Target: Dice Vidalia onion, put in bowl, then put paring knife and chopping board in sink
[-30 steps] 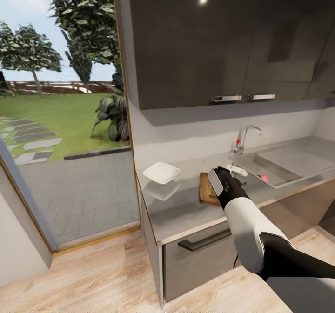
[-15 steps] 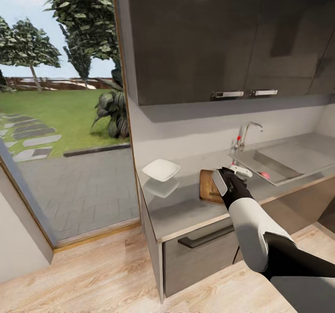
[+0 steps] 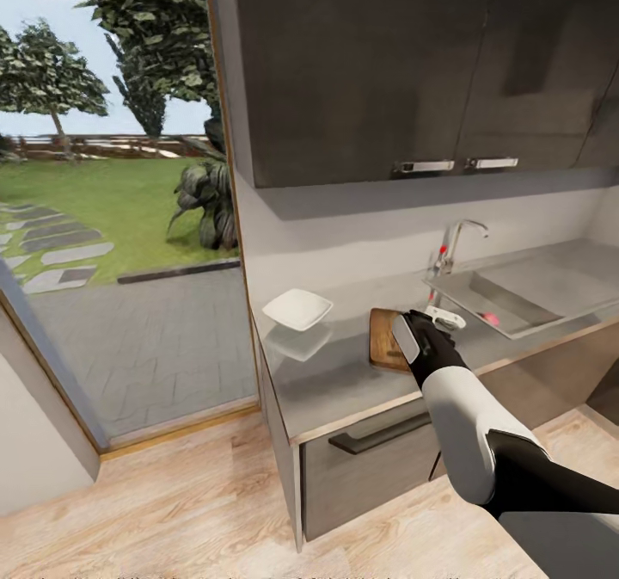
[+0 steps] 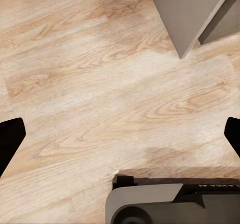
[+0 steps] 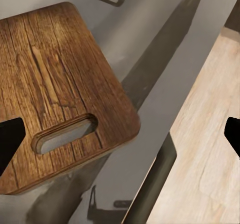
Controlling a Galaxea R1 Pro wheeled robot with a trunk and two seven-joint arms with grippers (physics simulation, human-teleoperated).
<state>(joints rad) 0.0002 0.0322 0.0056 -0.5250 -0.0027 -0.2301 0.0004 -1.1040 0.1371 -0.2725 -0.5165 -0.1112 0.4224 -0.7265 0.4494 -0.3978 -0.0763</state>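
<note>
White forearm point(image 3: 464, 411), black claw point(image 3: 428, 331)

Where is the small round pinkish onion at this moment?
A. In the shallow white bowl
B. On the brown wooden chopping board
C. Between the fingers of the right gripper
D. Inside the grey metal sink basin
D: in the head view, the small pinkish onion lies inside the grey metal sink basin, apart from the wooden chopping board and the white bowl.

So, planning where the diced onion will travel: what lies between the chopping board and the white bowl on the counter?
Nothing: in the head view, only bare glossy countertop separates the chopping board from the bowl.
</note>
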